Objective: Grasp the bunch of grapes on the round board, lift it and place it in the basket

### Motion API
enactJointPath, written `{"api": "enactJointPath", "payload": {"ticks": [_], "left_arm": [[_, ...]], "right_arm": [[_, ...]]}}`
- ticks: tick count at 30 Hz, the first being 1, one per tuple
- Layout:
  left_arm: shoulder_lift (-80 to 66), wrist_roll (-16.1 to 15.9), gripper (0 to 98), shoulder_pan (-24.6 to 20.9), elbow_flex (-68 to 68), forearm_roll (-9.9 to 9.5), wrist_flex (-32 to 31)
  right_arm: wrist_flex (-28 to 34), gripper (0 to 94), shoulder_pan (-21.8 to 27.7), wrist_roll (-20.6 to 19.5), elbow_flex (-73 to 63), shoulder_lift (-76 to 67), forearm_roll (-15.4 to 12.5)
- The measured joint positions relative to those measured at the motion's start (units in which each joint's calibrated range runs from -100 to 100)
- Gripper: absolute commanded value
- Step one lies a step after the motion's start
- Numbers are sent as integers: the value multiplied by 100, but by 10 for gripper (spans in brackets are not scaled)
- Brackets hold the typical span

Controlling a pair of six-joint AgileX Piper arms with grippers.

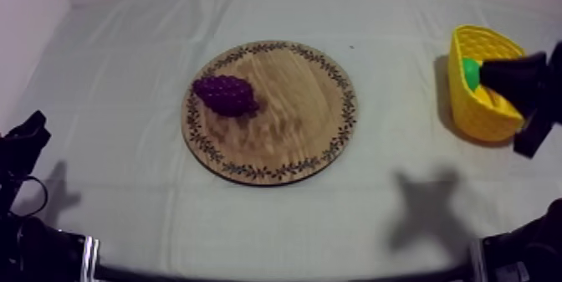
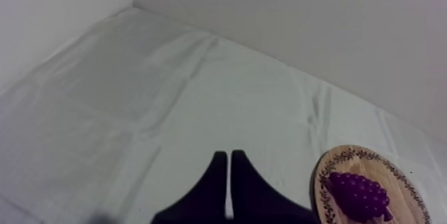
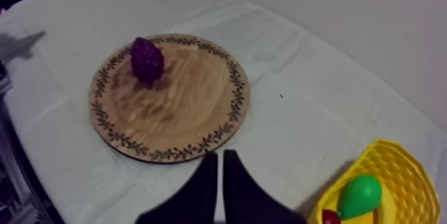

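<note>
A purple bunch of grapes [image 1: 224,94] lies on the left part of the round wooden board [image 1: 284,135] at the table's middle. The yellow basket [image 1: 483,111] stands at the far right, with a green pear [image 1: 471,74] in it. My right arm [image 1: 520,81] hangs raised over the basket, apart from the board. In the right wrist view the right gripper [image 3: 219,161] is shut on nothing, its fingers a narrow wedge between the board [image 3: 193,110] and the basket [image 3: 399,173]; the grapes [image 3: 146,59] lie far off. My left gripper [image 2: 229,163] is shut too, left of the board [image 2: 406,190].
Beside the pear [image 3: 360,195] in the basket sits a small red fruit [image 3: 330,217]. My left arm [image 1: 25,139] rests low at the table's left edge. Bare cloth [image 1: 125,76] surrounds the board. The grapes [image 2: 359,197] are seen past the left gripper.
</note>
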Motion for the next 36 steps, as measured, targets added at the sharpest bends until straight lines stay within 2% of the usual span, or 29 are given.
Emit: {"api": "enactJointPath", "payload": {"ticks": [13, 19, 25, 36], "left_arm": [[0, 0, 0, 0, 0, 0, 0], [0, 0, 0, 0, 0, 0, 0], [0, 0, 0, 0, 0, 0, 0], [0, 0, 0, 0, 0, 0, -8]], "right_arm": [[2335, 5, -475, 670, -3953, 3090, 57], [2802, 6, -631, 939, -5581, 4462, 72], [3294, 7, -747, 1205, -7038, 5734, -27], [4222, 8, -1011, 1212, -9362, 7773, -5]]}}
